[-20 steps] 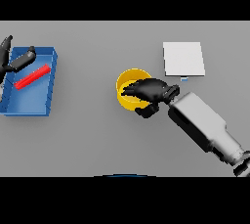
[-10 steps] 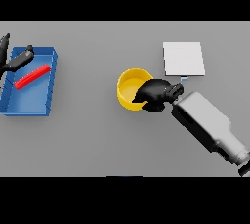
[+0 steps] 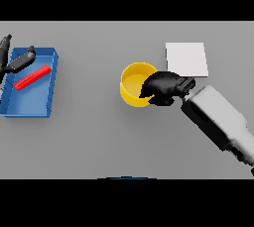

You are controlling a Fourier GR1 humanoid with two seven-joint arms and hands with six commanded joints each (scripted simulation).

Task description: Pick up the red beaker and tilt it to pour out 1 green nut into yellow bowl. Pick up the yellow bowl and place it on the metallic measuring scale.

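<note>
Yellow bowl (image 3: pixel 133 86) is gripped at its right rim by the curled right hand (image 3: pixel 162 87); the left hand (image 3: pixel 14 60), fingers spread, is seen far left.

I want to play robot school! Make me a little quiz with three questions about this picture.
1. True or false: the yellow bowl sits on the scale.
2. Which hand grips the bowl? A) left hand B) right hand
3. Fill in: the red thing lies in the blue ____.

Key: 1 false, it is held up by the right hand beside the scale. 2 B. 3 tray.
</note>
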